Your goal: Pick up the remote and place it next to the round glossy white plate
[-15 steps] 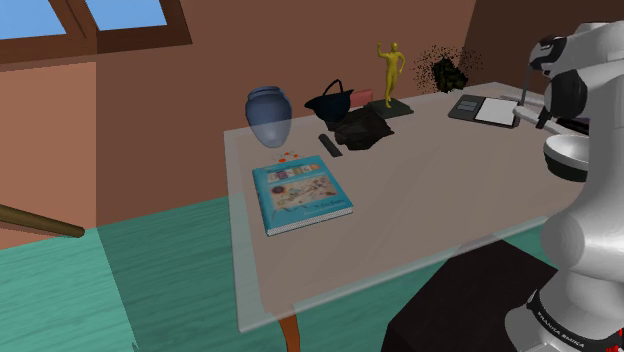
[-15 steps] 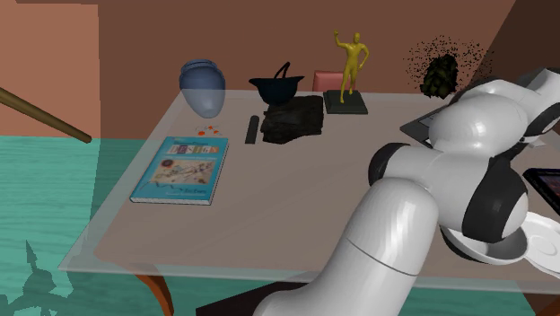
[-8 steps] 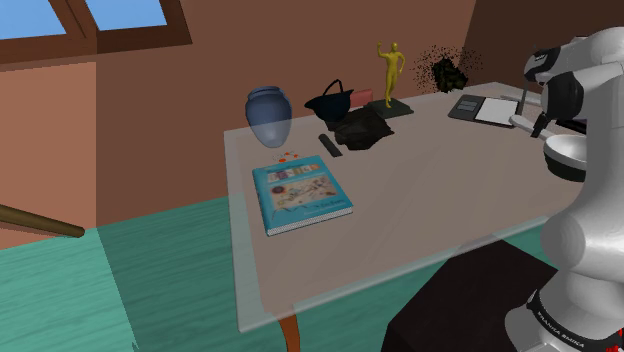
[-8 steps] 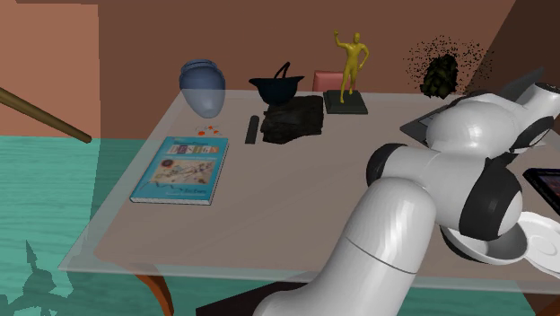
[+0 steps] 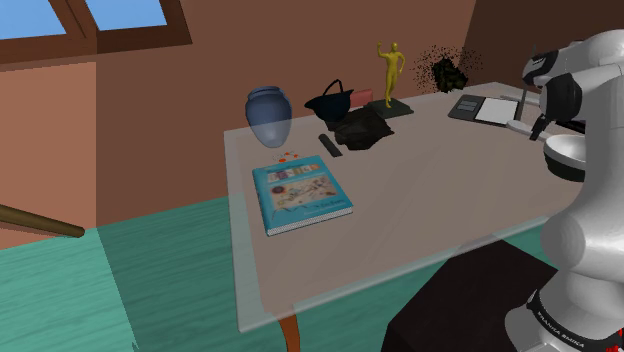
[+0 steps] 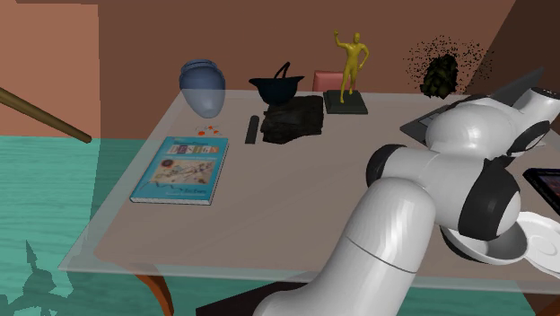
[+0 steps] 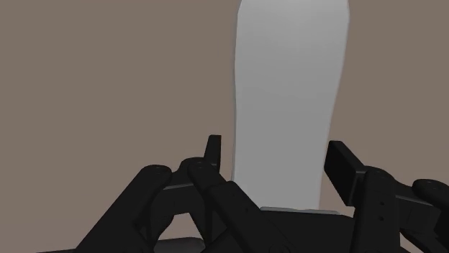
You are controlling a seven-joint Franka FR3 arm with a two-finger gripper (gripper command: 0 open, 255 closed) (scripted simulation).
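Note:
The remote is a small dark bar lying flat on the pale table, between a blue vase and a black crumpled cloth; it also lies there in the second exterior view. The round white plate sits beside a white bowl at the second exterior view's right. My gripper hangs just above the table beside the plate, far from the remote. In the wrist view my gripper is open, its fingers standing apart over a pale grey strip, holding nothing.
A blue vase, a black bag, a black cloth and a gold figurine crowd the table's far end. A dark folder with a white page lies beyond the gripper. A tablet lies near the plate.
My wrist and upper arm have shifted slightly. The remote, the plate and the other things on the table have not moved.

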